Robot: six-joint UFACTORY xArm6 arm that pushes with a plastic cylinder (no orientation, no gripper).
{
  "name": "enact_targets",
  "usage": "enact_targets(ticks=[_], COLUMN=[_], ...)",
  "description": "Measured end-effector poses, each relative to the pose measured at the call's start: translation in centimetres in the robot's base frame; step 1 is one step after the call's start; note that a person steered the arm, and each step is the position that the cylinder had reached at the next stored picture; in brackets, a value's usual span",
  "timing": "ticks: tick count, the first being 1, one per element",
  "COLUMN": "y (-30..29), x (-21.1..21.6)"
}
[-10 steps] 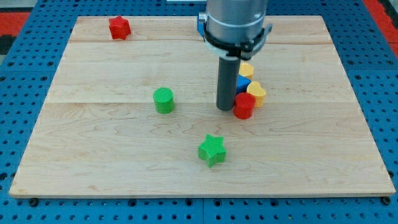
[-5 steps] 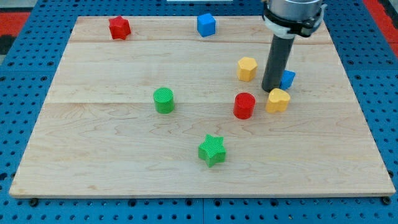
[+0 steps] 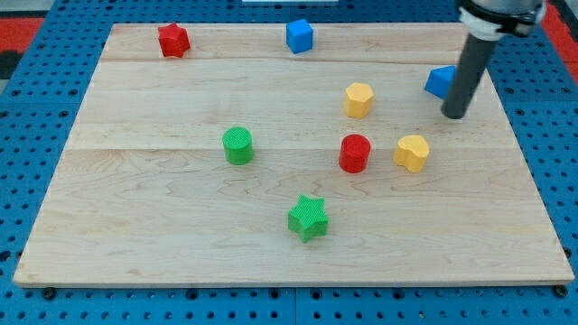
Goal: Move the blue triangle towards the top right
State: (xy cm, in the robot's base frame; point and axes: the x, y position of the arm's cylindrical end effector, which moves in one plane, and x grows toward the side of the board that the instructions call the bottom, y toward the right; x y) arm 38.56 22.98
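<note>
The blue triangle (image 3: 440,81) lies near the board's right edge, in the upper right part of the wooden board (image 3: 181,217). My tip (image 3: 456,115) rests on the board just below and right of it, and the dark rod covers the triangle's right side. The rod appears to touch the triangle.
A blue cube (image 3: 300,35) and a red block (image 3: 172,40) sit near the view's top. A yellow block (image 3: 358,99), a red cylinder (image 3: 355,153) and a yellow heart (image 3: 412,153) lie at the centre right. A green cylinder (image 3: 238,145) and a green star (image 3: 308,218) lie further left and lower.
My tip has moved right and up from the cluster at the centre. The blue triangle has slid up and right with it, away from the yellow and red blocks.
</note>
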Motion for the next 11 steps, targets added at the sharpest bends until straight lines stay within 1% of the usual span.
enact_targets(ticks=[1,2,3,4,5,7,8,9,10,11], y=[0.2,-1.1,-1.0,-0.9,-2.8,-3.0,-3.4,-5.9,-6.4,-6.5], x=[-3.7,-7.6,-10.5,-7.8,-4.5,-12.1,-10.2,-10.5,-14.5,-15.4])
